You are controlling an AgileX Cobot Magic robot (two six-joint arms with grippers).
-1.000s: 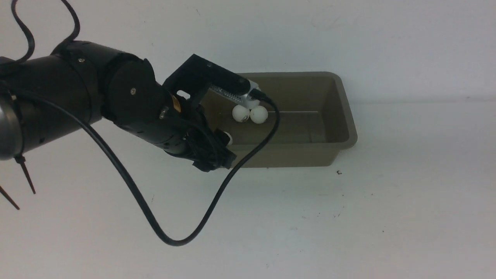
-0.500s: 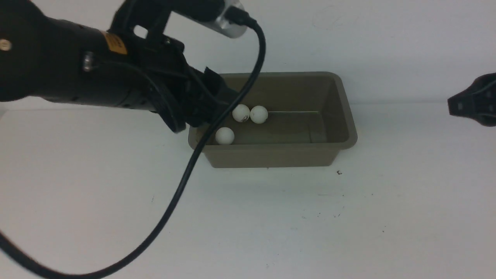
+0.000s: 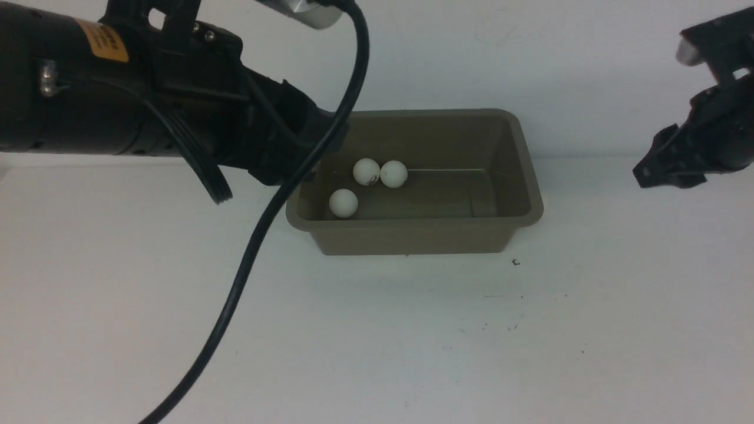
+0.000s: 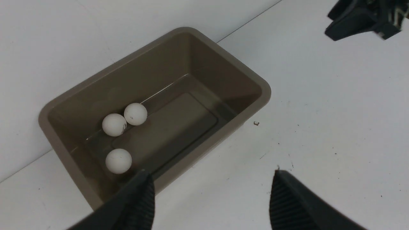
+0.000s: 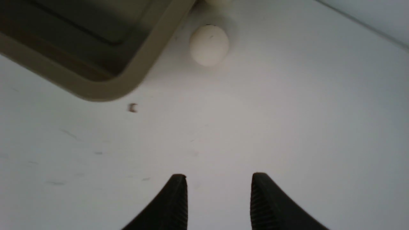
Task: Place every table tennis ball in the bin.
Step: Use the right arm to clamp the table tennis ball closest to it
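Grey-brown bin [image 4: 265, 95] ahead of spread, empty left gripper [image 4: 211, 174], holding three white table tennis balls [image 4: 118, 161], one's dark print unreadable. Outside it, fourth ball [image 5: 209, 45] beyond parted, empty right gripper [image 5: 219, 176]. Also illegible: orange label [image 3: 105, 41].

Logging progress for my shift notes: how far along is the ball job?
Done: three balls lie in the bin. In hand: nothing; left gripper and right gripper are both open, empty. Left: at least one ball on the table beside a bin corner.
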